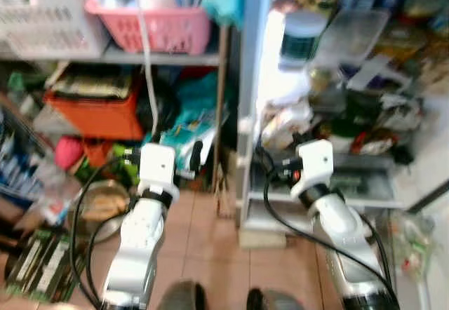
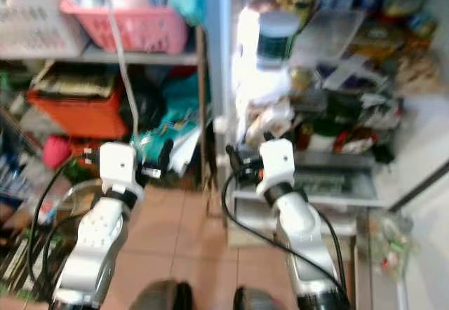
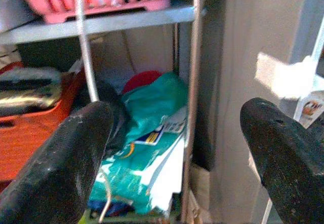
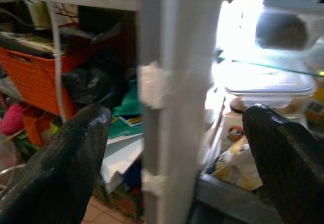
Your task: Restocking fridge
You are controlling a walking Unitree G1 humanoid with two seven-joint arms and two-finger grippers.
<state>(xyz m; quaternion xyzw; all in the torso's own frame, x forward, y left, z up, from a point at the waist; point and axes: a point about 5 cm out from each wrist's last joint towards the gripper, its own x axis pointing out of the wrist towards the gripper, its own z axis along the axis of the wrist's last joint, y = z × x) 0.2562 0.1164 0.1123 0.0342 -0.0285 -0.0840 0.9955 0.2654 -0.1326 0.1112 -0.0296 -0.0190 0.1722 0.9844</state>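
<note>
The fridge point(image 1: 249, 78) stands open ahead on my right, its lit shelves crowded with food. A dark-labelled jar point(image 1: 300, 36) and a clear lidded container point(image 1: 351, 33) sit on an upper shelf, with packets and bags below. My right gripper point(image 1: 272, 167) is raised at the fridge's left edge; in the right wrist view it point(image 4: 176, 115) is open and empty, straddling the white fridge frame point(image 4: 174, 82). My left gripper point(image 1: 193, 156) is raised before the shelving unit beside the fridge. It point(image 3: 174, 115) is also open and empty.
A metal shelf rack left of the fridge holds a pink basket point(image 1: 165, 26), a white basket point(image 1: 42, 15), an orange crate point(image 1: 95, 113) and a teal bag point(image 3: 152, 107). A metal bowl point(image 1: 105, 208) and boxes lie on the tiled floor at left. The fridge door point(image 1: 410, 247) stands at right.
</note>
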